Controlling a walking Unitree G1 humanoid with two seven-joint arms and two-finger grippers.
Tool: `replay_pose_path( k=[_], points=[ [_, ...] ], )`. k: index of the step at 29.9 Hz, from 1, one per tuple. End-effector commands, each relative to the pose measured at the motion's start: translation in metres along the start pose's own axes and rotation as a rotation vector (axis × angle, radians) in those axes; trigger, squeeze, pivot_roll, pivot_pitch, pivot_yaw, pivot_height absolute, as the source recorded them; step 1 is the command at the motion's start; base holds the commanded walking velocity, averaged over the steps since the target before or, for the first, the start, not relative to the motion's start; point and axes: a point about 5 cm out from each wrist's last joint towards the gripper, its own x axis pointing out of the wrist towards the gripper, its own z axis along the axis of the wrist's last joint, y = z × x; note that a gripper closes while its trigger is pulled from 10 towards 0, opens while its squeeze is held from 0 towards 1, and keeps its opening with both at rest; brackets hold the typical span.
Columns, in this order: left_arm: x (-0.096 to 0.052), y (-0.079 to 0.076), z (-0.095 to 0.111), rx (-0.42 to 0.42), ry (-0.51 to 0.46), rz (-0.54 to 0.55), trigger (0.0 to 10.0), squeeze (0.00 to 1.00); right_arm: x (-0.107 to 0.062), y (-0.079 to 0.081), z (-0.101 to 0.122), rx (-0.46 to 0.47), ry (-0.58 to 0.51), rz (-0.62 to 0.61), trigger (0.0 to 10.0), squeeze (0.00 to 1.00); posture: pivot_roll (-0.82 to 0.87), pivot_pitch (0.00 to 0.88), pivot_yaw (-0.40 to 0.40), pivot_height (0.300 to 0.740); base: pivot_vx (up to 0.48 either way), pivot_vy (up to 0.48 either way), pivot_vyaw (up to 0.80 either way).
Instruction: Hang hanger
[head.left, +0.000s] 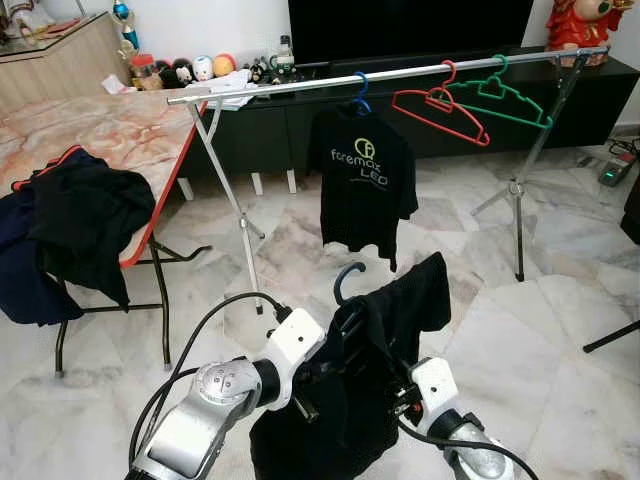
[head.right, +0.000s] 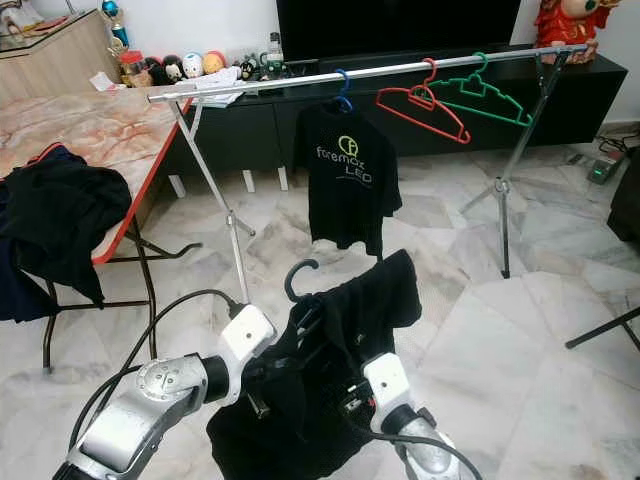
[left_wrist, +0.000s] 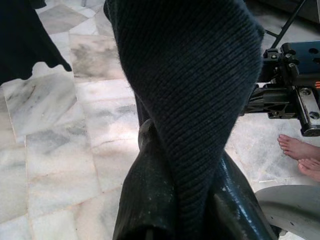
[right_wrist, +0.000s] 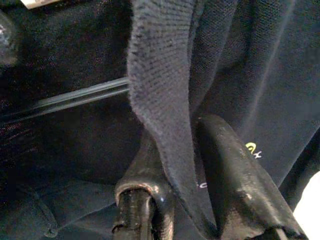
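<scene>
Both arms holding black shirt on hanger, rack beyond

A marble-topped table with a red edge stands at the left, dark clothes draped over its near corner. Behind it, small figurines line a low black cabinet under a dark screen. The floor is pale marble tile. Bare feet of a person show on it.
</scene>
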Motion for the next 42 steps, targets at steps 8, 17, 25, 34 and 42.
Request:
replay_pose_path(
  k=[8, 17, 25, 34, 42],
  points=[
    [-0.002, 0.001, 0.009, 0.022, -0.027, -0.007, 10.0, 0.0, 0.001, 0.001, -0.001, 0.01, -0.002, -0.016, 0.0, 0.0, -0.02, 0.086, 0.109, 0.74, 0.0, 0.0, 0.0],
    [-0.002, 0.002, 0.009, 0.03, -0.023, -0.01, 10.0, 0.0, 0.002, -0.001, -0.002, 0.008, 0.012, -0.039, 0.0, 0.0, -0.02, 0.088, 0.112, 0.74, 0.0, 0.0, 0.0],
    [-0.002, 0.002, 0.009, 0.039, -0.02, -0.011, 10.0, 0.0, 0.004, -0.002, -0.001, 0.004, 0.007, -0.054, 0.0, 0.0, -0.02, 0.086, 0.113, 0.74, 0.0, 0.0, 0.0],
    [-0.005, 0.012, -0.006, 0.126, 0.061, 0.033, 10.0, 0.0, 0.002, -0.008, 0.001, -0.023, 0.009, -0.092, 0.0, 0.0, -0.02, 0.084, 0.116, 0.74, 0.0, 0.0, 0.0],
    [-0.017, 0.027, -0.026, 0.215, 0.186, 0.078, 10.0, 0.0, -0.002, -0.023, 0.004, -0.049, 0.016, -0.132, 0.0, 0.0, -0.02, 0.086, 0.116, 0.74, 0.0, 0.0, 0.0]
  ],
)
